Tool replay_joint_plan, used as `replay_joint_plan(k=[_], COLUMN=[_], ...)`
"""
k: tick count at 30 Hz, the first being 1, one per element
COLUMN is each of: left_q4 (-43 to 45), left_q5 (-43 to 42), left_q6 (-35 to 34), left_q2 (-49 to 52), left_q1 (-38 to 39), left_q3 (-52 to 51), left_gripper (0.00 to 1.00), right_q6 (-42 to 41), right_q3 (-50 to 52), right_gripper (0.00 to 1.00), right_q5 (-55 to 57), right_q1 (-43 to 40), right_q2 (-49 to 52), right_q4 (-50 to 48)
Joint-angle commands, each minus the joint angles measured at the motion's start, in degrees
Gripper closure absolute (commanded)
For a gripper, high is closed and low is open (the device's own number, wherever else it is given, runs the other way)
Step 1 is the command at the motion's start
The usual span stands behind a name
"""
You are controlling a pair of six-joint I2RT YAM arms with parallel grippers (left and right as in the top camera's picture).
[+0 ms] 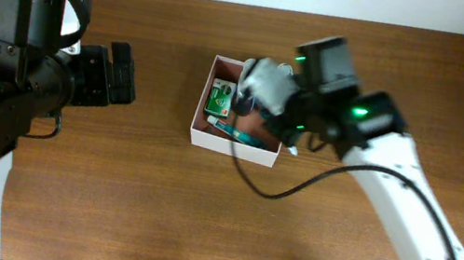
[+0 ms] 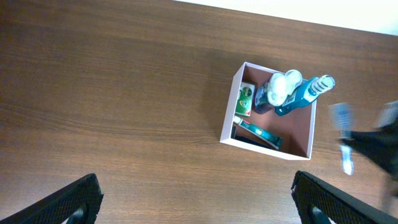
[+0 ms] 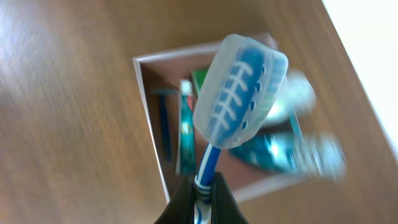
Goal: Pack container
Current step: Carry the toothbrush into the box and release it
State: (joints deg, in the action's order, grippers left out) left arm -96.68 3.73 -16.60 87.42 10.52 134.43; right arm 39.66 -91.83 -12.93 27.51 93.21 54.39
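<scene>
Right wrist view: the right jaws are clenched on the handle of a blue toothbrush (image 3: pixel 236 93). Its head, under a clear cap, sticks out in front of them. Past the brush, right below these jaws, sits the container (image 3: pixel 149 124). It is a white box with a red-brown inside, and it rests on the brown bench (image 3: pixel 68 93). Some things lie in the box already. A thin blue razor (image 3: pixel 165 121) and a teal tube (image 3: pixel 185 130) lie side by side just ahead of the jaws. A green packet (image 3: pixel 198 78) lies a bit farther out. The left wrist view also shows a blue bottle (image 2: pixel 301 93) and a white-topped thing (image 2: pixel 281 87) touching each other in the box. The left jaws are spread wide and hold nothing. The box is well ahead of them and a little to their right. So I think a good part of the packing is done. The toothbrush is up in the air and not yet in the box. What is left, I think, is to bring it down into a free spot and let go. I see no other loose things waiting on the bench, so this brush may be the last one.
</scene>
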Motion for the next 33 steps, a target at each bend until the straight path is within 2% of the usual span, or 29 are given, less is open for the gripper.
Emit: replay_joint_plan(k=[1, 7, 8, 9, 11, 12, 13, 20, 30, 33], left_q4=[0.0, 0.0, 0.0, 0.0, 0.0, 0.0, 0.0, 0.0, 0.0, 0.0], left_q5=[0.8, 0.8, 0.8, 0.8, 0.8, 0.8, 0.8, 0.8, 0.8, 0.8], left_q6=[0.9, 0.9, 0.9, 0.9, 0.9, 0.9, 0.9, 0.9, 0.9, 0.9], left_q2=[-0.2, -0.2, -0.2, -0.2, -0.2, -0.2, -0.2, -0.2, -0.2, -0.2], left_q1=[-0.2, -0.2, -0.2, -0.2, -0.2, -0.2, -0.2, -0.2, -0.2, -0.2], left_q3=[0.4, 0.4, 0.4, 0.4, 0.4, 0.4, 0.4, 0.4, 0.4, 0.4], left_gripper=[0.01, 0.01, 0.01, 0.01, 0.01, 0.01, 0.01, 0.01, 0.0, 0.01], right_q6=[12.9, 12.9, 12.9, 12.8, 12.2, 11.5, 10.2, -9.9, -22.5, -28.5], right_q3=[0.0, 0.0, 0.0, 0.0, -0.1, -0.3, -0.6, -5.5, -6.9, -6.9], right_gripper=[0.96, 0.96, 0.93, 0.77, 0.52, 0.31, 0.01, 0.01, 0.01, 0.01], right_q5=[-0.6, -0.3, 0.0, 0.0, 0.1, 0.1, 0.1, 3.1, 3.0, 3.0], right_q1=[2.5, 2.4, 2.4, 2.4, 2.4, 2.4, 2.4, 2.3, 2.5, 2.5], right_q2=[5.7, 14.3, 15.4, 15.8, 15.5, 15.0, 14.4, 6.3, -7.5, -11.6], right_q4=[-3.2, -8.6, -8.6, -8.6, -8.7, -8.6, -8.6, -6.7, -3.7, -3.4])
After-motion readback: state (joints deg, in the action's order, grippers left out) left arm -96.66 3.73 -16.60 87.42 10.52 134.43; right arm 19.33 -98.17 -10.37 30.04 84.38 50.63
